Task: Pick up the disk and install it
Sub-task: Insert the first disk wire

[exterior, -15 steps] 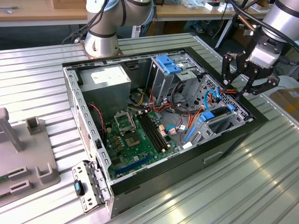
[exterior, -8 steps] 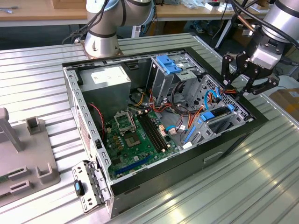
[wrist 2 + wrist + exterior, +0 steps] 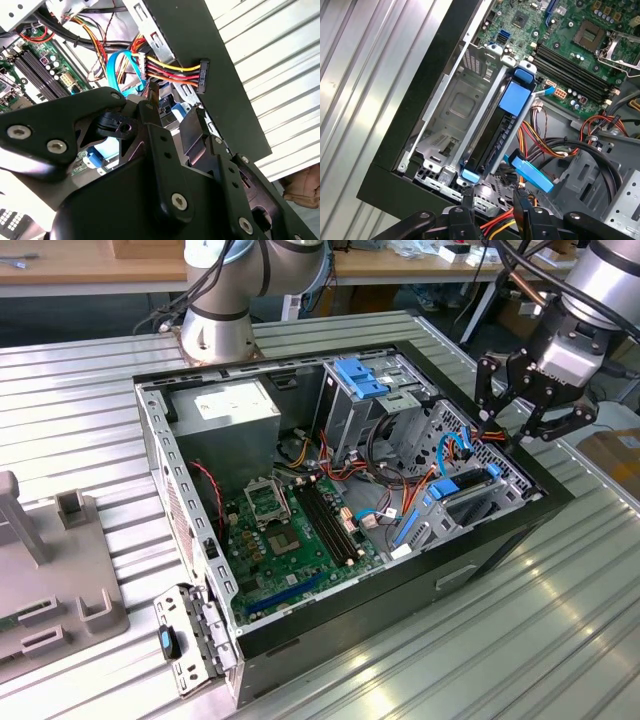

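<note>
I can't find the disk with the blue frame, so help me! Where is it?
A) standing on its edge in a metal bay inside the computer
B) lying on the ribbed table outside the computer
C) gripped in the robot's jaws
A: the disk stands on its edge in the metal bay inside the computer case, while the jaws are open with nothing between them.

Blue-framed disk point(image 3: 495, 142) on edge in metal drive bay point(image 3: 455, 107), fingers point(image 3: 521, 210) apart nearby, motherboard point(image 3: 560, 30) beside.
</note>
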{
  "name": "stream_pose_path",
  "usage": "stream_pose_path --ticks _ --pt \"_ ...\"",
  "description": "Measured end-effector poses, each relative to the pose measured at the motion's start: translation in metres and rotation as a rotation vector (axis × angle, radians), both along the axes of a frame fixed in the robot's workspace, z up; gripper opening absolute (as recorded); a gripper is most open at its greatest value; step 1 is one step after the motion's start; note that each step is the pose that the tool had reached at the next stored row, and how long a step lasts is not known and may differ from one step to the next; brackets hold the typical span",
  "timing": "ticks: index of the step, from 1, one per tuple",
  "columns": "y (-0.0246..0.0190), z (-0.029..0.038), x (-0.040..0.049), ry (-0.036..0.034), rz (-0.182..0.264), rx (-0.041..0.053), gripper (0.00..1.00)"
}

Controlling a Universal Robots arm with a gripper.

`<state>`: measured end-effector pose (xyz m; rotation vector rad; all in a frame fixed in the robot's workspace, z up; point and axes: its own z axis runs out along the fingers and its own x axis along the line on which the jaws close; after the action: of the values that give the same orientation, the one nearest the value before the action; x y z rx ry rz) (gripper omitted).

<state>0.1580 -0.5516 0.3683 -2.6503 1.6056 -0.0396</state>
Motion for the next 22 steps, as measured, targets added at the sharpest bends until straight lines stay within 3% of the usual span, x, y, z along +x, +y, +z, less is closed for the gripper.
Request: stream_pose_path --ticks 13,15,17,18,22 --pt "0.0024 -0.0001 0.0037 0.0000 0.014 -0.0002 0.44" --pt "0.0024 -0.0003 0.0052 0.0000 0.038 -0.0001 0.44" --pt "0.0023 0.0002 0.0089 0.0000 0.121 -0.0009 0.44" --pt "0.0024 0.0029 0.0088 0.0000 0.122 -0.0004 0.44" --pt "0.0024 0.0030 0.0133 0.0011 0.145 -0.0011 0.44"
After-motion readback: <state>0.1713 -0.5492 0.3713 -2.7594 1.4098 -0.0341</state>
